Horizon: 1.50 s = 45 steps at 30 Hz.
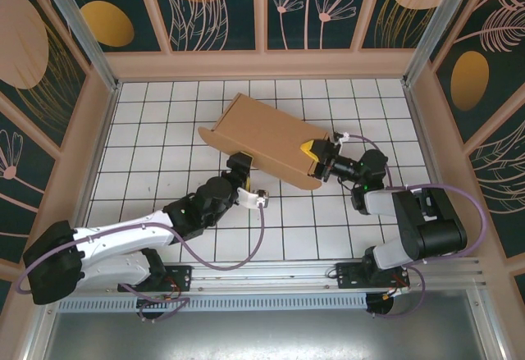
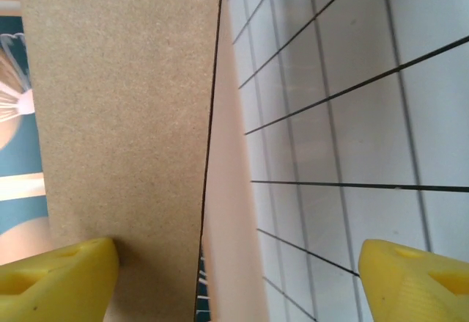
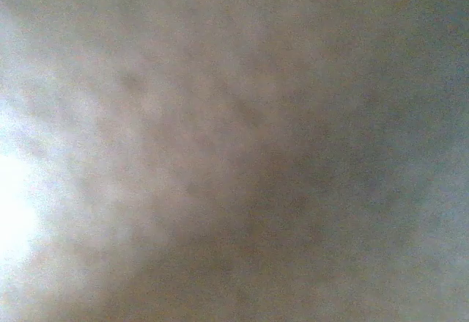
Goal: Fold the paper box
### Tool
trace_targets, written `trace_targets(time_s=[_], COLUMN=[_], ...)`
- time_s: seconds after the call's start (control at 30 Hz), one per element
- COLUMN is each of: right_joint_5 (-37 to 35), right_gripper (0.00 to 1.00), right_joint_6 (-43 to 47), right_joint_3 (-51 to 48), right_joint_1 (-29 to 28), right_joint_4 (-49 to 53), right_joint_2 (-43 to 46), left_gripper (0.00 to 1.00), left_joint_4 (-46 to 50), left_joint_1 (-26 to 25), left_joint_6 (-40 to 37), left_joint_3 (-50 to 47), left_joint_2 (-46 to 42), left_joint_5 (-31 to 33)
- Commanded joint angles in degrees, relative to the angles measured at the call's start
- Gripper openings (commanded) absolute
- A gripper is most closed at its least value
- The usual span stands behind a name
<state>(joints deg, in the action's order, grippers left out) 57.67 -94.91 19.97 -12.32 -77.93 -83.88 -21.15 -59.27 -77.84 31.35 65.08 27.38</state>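
Long axis of paper box (image 1: 271,137) set 10-to-4 o'clock; edge straddled by wide-open left gripper (image 2: 236,263); right gripper (image 1: 316,153) placed at 4 o'clock end, hold cannot be told.

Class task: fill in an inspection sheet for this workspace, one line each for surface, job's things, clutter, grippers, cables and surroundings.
Surface: white table with a black grid.
Job's things: paper box, brown cardboard, partly folded, slantwise at the centre.
Clutter: nothing seen.
Grippers: left gripper open, a cardboard edge between its yellow fingers; right gripper at the box's right end, hold cannot be told.
Cables: purple cables loop along both arms, apart from the box.
Surroundings: floral wall panels; metal rail at the arms' bases.
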Motion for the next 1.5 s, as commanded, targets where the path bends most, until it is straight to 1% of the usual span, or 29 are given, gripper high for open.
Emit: trace_targets(time_s=[0.0, 0.03, 0.1, 0.17, 0.3, 0.4, 0.5, 0.6, 0.73, 0.93, 1.07, 1.17, 1.33, 1.47], right_joint_5=[4.7, 4.7, 4.8, 4.7, 4.6, 4.4, 4.0, 3.7, 3.3, 3.4, 3.6, 3.9, 4.0, 4.0], right_gripper=[0.36, 0.36, 0.36, 0.36, 0.36, 0.36, 0.36, 0.36, 0.35, 0.35, 0.35, 0.35, 0.35, 0.40], right_joint_6=[-2.7, -3.1, -3.4, -3.5, -3.5, -3.6, -3.6, -3.8, -4.1, -3.7, -3.5, -3.6, -4.2, -4.1], right_joint_3=[-1.0, -1.1, -1.2, -1.3, -0.8, -0.6, -0.6, -0.4, -0.2, -0.8, -1.0, -0.9, -1.0, -0.8], right_joint_1=[-0.3, -0.2, 0.1, 0.7, 1.4, 1.3, 0.9, 0.1, -0.7, -1.2, -1.5, -1.4, -1.2, -1.2], right_joint_4=[-9.8, -10.6, -11.3, -11.3, -11.3, -11.0, -11.1, -11.1, -10.9, -8.9, -8.0, -7.9, -8.2, -9.1], right_joint_2=[-0.9, -1.1, -1.4, -1.5, -1.7, -1.9, -2.1, -2.0, -1.2, 1.0, 2.1, 2.7, 3.0, 3.2], left_gripper=[0.81, 0.80, 0.80, 0.81, 0.81, 0.83, 0.87, 0.89, 0.89, 0.84, 0.80, 0.76, 0.69, 0.63], left_joint_4=[-13.6, -13.4, -9.8, -5.4, 0.7, 1.3, 1.3, -2.2, -10.6, -20.8, -19.9, -21.4, -23.2, -21.1], left_joint_1=[0.5, 0.4, 0.4, 0.4, 0.4, 0.4, 0.4, 0.4, 0.5, 0.5, 0.5, 0.5, 0.5, 0.5], left_joint_6=[-5.8, -5.8, -5.1, -4.7, -1.6, -1.1, -1.6, -2.6, -6.6, -10.7, -11.4, -12.3, -13.7, -13.6], left_joint_3=[-0.6, -0.5, -0.6, -1.8, -3.1, -3.9, -3.1, -2.4, -1.8, 0.5, 1.6, 2.1, 2.1, 2.5], left_joint_2=[0.9, 0.6, -1.3, -4.4, -10.4, -12.9, -11.1, -7.8, -2.2, 3.8, 5.1, 6.2, 5.2, 3.3], left_joint_5=[4.7, 4.7, 3.9, 1.7, 0.5, -0.5, -0.3, 0.0, 1.8, 3.4, 0.9, 0.9, 0.7, 0.8])
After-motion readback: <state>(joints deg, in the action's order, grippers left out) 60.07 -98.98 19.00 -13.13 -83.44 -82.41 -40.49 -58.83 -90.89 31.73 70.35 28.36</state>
